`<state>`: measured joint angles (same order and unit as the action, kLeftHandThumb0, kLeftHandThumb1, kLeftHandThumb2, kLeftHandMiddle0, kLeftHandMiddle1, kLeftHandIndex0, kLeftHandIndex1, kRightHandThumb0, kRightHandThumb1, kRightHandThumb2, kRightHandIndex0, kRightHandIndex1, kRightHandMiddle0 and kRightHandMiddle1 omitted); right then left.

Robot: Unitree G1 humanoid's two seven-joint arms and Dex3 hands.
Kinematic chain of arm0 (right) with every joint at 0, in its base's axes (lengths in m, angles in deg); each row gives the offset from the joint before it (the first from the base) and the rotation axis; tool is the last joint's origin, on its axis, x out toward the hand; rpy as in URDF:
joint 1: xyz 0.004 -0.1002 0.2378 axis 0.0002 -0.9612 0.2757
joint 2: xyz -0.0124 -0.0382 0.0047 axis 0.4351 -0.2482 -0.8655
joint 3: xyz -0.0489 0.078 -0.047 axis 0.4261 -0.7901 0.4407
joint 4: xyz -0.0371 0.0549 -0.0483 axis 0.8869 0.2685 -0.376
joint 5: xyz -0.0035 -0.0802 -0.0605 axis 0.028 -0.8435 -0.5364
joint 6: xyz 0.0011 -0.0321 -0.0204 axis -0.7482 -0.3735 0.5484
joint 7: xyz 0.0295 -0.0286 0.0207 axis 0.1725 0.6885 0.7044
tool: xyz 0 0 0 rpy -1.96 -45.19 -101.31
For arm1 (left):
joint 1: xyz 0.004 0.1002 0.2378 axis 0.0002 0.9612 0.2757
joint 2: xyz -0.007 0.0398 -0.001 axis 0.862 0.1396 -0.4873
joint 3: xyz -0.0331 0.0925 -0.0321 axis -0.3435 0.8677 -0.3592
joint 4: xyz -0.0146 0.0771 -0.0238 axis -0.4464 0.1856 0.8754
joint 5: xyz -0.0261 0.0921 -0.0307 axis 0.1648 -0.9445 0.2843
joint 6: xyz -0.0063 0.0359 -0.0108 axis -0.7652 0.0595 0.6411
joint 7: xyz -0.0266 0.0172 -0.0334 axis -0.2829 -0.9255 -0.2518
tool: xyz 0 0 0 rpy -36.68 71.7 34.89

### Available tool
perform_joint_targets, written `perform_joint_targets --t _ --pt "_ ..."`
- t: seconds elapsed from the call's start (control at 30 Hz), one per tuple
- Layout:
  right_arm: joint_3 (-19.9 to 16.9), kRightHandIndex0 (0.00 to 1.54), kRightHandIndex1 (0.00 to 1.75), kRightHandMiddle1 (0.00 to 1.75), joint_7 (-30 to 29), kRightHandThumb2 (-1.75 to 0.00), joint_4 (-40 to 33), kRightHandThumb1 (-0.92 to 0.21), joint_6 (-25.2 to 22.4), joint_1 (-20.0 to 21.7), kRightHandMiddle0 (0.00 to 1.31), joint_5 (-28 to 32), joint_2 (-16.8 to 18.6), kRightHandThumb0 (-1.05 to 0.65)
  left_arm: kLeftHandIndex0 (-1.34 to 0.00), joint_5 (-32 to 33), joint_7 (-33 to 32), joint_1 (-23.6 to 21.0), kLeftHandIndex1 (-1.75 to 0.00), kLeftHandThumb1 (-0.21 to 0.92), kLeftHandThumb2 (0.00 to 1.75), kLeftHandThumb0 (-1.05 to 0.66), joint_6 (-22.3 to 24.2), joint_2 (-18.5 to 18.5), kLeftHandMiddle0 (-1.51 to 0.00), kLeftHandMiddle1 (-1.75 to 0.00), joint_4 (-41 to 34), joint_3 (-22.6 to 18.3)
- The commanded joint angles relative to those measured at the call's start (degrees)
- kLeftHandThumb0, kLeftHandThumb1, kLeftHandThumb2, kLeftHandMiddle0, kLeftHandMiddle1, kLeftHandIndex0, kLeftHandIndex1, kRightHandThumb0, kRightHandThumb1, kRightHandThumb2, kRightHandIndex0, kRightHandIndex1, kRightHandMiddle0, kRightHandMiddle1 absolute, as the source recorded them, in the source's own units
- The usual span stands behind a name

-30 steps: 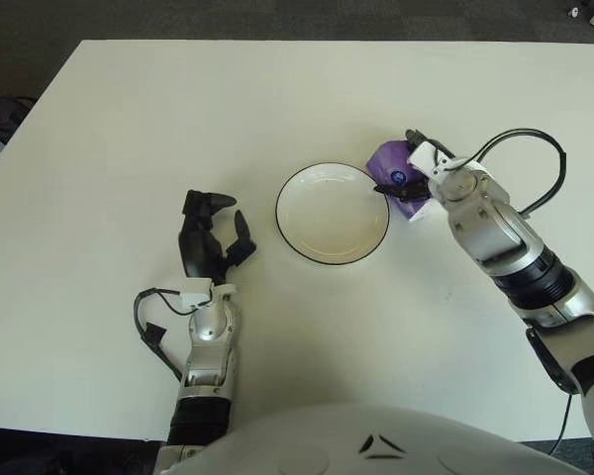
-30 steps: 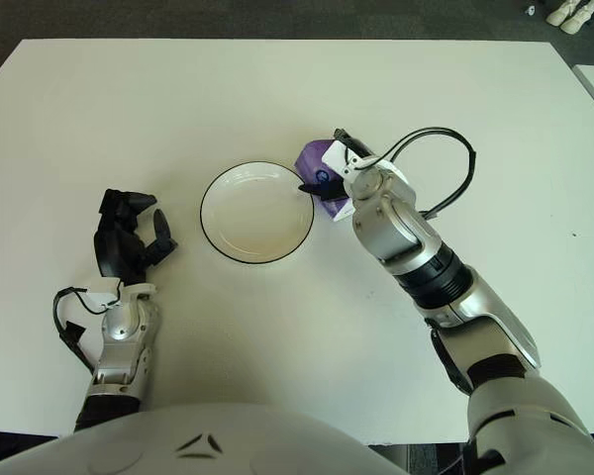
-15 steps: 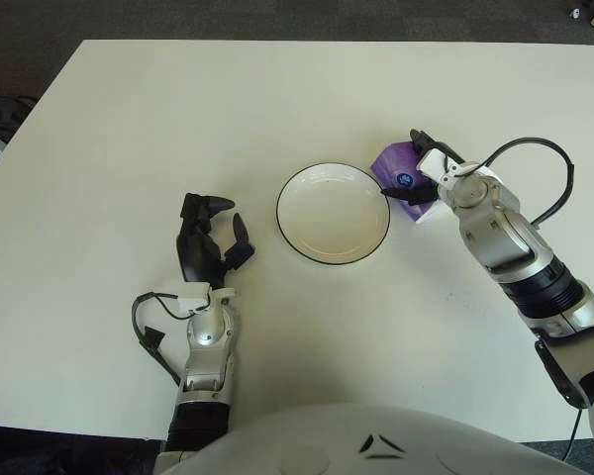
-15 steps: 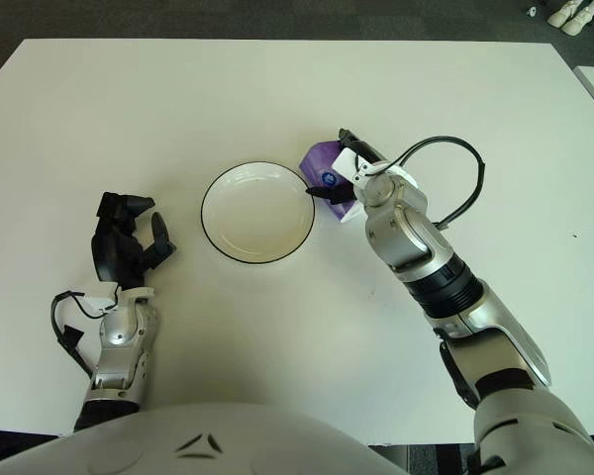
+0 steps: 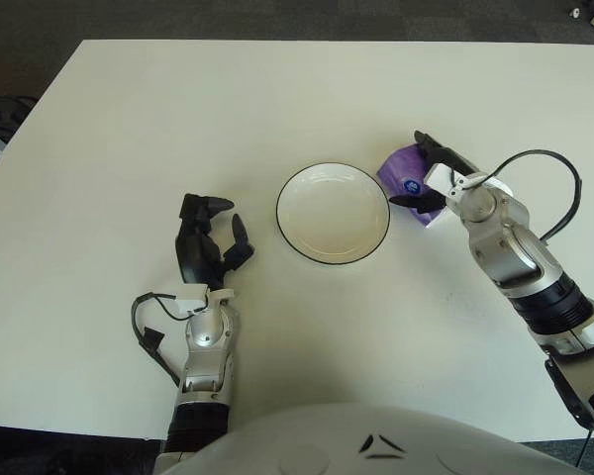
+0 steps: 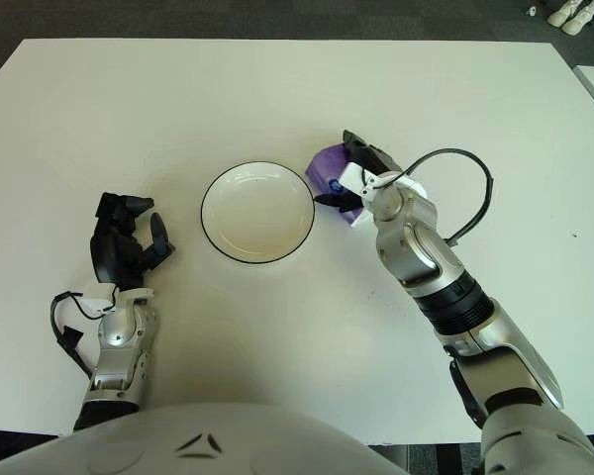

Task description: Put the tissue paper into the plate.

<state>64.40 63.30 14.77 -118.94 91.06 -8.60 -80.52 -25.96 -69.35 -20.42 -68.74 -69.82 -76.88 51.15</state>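
Note:
A white plate with a dark rim (image 5: 333,213) sits in the middle of the table. Just to its right lies the tissue paper, a small purple pack (image 5: 396,168) with a blue dot, beside the rim and outside the plate. My right hand (image 5: 412,174) is at the pack, one black finger over its far side and the thumb against its near side, so it is shut on it. Part of the pack is hidden under the hand. My left hand (image 5: 210,237) shows left of the plate, fingers relaxed and holding nothing.
The white table (image 5: 178,119) stretches bare to the far side and to the left. A black cable (image 5: 554,173) loops off my right wrist. Dark floor lies past the table edges.
My right hand has drifted to the right, away from the plate's rim, and the purple pack has shifted slightly right with it. The left hand has barely moved.

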Motion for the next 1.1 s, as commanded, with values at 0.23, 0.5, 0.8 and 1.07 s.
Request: perform_joint_targets --t 0.23,0.5,0.8,1.07 --pt "-1.3 0.0 0.0 0.0 2.9 -0.46 2.6 -0.63 2.2 -4.5 0.0 -2.9 -1.7 -0.94 -0.49 0.7 1.1 3.9 -1.75 0.47 1.13 -0.43 2.4 -0.7 -0.63 -1.46 3.1 -0.9" --pt "-5.5 0.0 0.16 0.25 -2.0 -0.81 3.0 -0.39 7.3 -7.0 0.0 -4.1 1.1 -0.72 -0.49 0.9 1.4 3.8 -1.75 0.47 1.13 -0.43 2.9 -0.6 -0.62 -1.46 2.9 -1.1" --pt "-9.7 0.0 0.98 1.17 -4.1 -1.08 3.2 -0.16 12.3 -9.2 0.0 -2.9 3.9 -0.37 -0.49 0.9 2.0 3.6 -1.75 0.46 1.14 -0.43 2.6 -0.5 -0.62 -1.49 3.0 -1.3" --pt "-10.8 0.0 1.63 1.66 -2.8 -1.24 3.7 -0.09 15.1 -9.4 0.0 -3.2 4.2 -0.23 -0.49 0.7 2.0 3.3 -1.75 0.46 1.14 -0.43 1.6 -0.6 -0.62 -1.49 3.5 -1.5"
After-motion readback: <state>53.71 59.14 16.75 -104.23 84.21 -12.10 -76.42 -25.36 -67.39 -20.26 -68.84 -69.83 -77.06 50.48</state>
